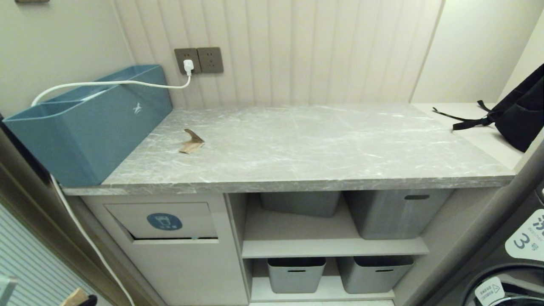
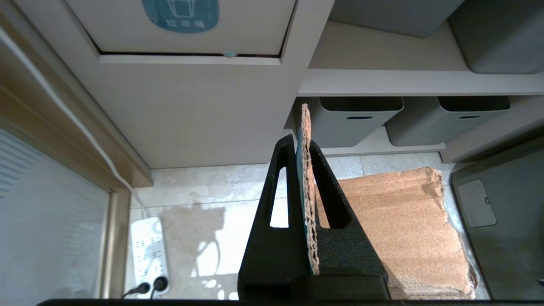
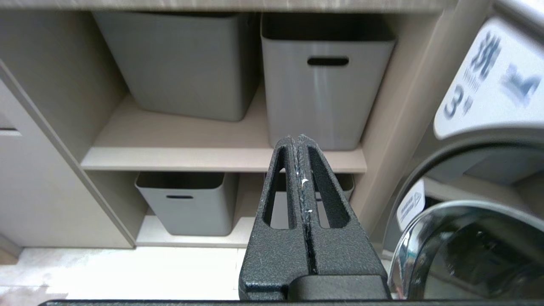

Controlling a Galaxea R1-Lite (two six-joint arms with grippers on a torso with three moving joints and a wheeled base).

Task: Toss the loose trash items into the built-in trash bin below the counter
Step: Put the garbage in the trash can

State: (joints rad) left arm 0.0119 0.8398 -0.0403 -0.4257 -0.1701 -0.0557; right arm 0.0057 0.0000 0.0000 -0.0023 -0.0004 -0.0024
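Note:
My left gripper [image 2: 302,142] is shut on a squarish scrap of brown cardboard [image 2: 403,225], seen edge-on between the jaws. It hangs low in front of the cabinet, below and to the left of the built-in trash bin's flap [image 2: 182,25] with the blue sticker. That scrap's tip [image 1: 75,296] shows at the head view's lower left corner. The flap [image 1: 163,221] sits tilted slightly ajar under the counter [image 1: 318,144]. A narrower, curled cardboard scrap [image 1: 192,142] lies on the counter's left part. My right gripper [image 3: 298,140] is shut and empty, facing the shelves.
A long teal box [image 1: 85,127] with a white cable [image 1: 110,83] stands at the counter's left end. Grey tubs [image 1: 395,212] fill the shelves right of the bin. A black bag [image 1: 518,114] lies on the white ledge, a washing machine [image 1: 510,263] is at right, and a power strip [image 2: 146,250] lies on the floor.

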